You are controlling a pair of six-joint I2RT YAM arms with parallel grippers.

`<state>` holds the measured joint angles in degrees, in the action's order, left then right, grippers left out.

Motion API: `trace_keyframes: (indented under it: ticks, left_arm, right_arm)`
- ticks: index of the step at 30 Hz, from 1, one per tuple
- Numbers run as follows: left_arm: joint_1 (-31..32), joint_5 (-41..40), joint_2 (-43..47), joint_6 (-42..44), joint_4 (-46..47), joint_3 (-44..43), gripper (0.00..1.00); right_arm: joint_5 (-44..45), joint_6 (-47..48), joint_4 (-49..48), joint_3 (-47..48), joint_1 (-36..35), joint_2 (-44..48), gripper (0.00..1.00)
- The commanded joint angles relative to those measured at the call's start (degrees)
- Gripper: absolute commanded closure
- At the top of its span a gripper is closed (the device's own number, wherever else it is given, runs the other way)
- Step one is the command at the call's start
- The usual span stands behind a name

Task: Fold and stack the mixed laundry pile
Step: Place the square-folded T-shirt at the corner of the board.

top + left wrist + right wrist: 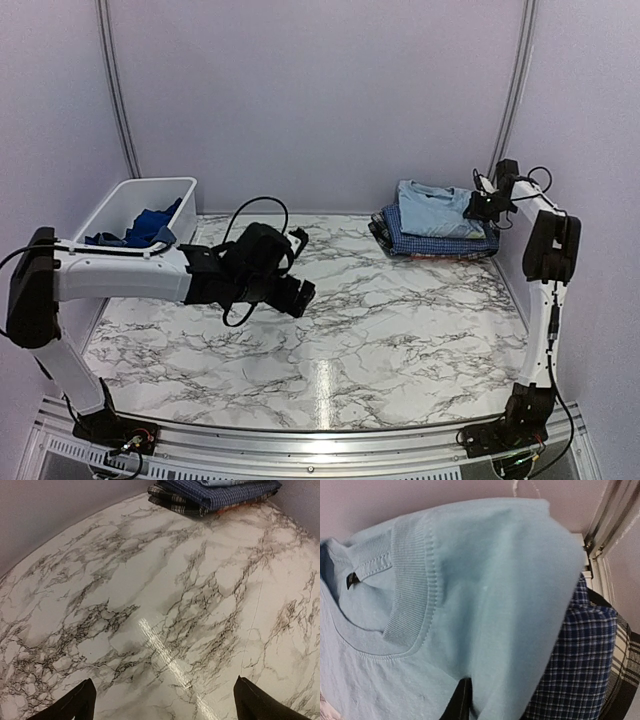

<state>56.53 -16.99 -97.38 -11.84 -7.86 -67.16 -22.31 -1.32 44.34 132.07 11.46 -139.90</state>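
Soft, even light fills the top view, no hard shadows anywhere, and a bright streak of glare runs down the marble table (320, 385) near the front edge. The left wrist view catches that same white streak, and the table's far edge bows with lens distortion. On the right wrist view the light blue T-shirt (470, 580) looms close and slightly soft, with dark shade under its fold.
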Motion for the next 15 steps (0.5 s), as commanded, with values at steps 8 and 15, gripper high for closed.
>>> trace_keyframes:
  ticks: [8, 15]
  left_arm:
    - [-10.6, 1.9, 10.3, -4.0, -7.4, -8.8, 0.01]
    - [-15.1, 5.2, 11.2, -8.3, -7.4, -8.6, 0.01]
  right_arm:
    - [8.7, -0.9, 0.3, 4.7, 3.0, 1.6, 0.69]
    - [6.9, -1.8, 0.1, 3.6, 4.5, 4.9, 0.57]
